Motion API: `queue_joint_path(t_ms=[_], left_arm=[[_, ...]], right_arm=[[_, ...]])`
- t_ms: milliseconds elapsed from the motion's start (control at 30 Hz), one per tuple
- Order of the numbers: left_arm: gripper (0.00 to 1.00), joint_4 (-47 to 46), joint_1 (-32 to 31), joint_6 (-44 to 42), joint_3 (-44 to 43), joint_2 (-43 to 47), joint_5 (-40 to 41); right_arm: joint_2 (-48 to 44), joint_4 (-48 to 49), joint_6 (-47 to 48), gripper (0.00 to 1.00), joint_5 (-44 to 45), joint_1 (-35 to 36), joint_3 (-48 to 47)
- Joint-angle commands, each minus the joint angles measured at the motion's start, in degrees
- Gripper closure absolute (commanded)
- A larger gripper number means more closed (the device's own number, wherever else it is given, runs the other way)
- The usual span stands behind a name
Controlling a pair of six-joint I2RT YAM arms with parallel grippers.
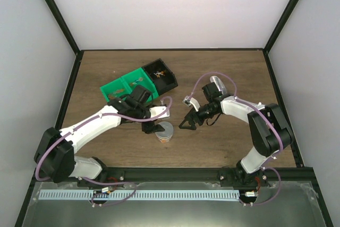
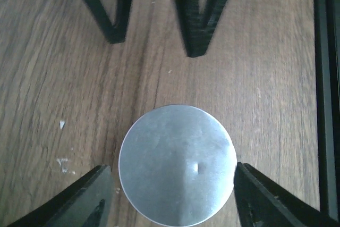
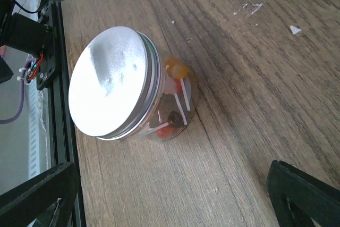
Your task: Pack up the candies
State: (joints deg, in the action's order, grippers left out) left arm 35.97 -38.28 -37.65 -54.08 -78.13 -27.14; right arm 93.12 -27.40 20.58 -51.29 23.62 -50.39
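Left gripper (image 2: 171,176), spread wide, flanks the grey lid (image 2: 177,163) without visible contact. Right gripper (image 1: 187,123), open and empty, points at the jar (image 3: 178,107) from just beside it. Candies (image 3: 178,70) sit inside the lidded jar, mid-desk toward the near edge. They are probably light, hard and loose, best handled by the lid rim. Wood-grain desk (image 1: 223,73); white walls (image 1: 170,9).

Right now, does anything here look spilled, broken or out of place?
Nothing serious. The jar stands upright, lid on, candies inside. A few white flecks lie on the table near it.
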Motion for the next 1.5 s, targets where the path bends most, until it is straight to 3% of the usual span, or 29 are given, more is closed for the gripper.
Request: queue_joint_path(t_ms=[0,367,567,1000,1300,1467], left_arm=[[0.39,0.9,-1.8,-3.6,-1.1,0.2,-2.0],[0.43,-5.2,-4.2,-3.1,2.9,-6.3,2.6],[0.50,-4.4,-4.5,-6.9,7.0,-7.8,5.7],[0.49,0.0,-4.3,-4.1,-2.0,-4.4,1.5],[0.55,0.4,-2.7,-7.5,5.9,-6.7,4.9],[0.56,0.6,-2.6,-7.1,4.5,-6.8,6.4]], right_arm=[[-0.5,0.6,0.4,0.00,0.1,0.0,0.1],[0.5,0.1,0.5,0.00,0.4,0.0,-1.0],[0.6,-0.3,0.4,0.00,0.8,-0.1,-1.3],[0.4,-0.4,0.1,0.00,1.2,0.0,-1.6],[0.5,-0.7,1.2,0.00,0.4,0.0,-1.6],[0.5,-0.8,1.9,0.00,0.6,-0.1,-2.1]])
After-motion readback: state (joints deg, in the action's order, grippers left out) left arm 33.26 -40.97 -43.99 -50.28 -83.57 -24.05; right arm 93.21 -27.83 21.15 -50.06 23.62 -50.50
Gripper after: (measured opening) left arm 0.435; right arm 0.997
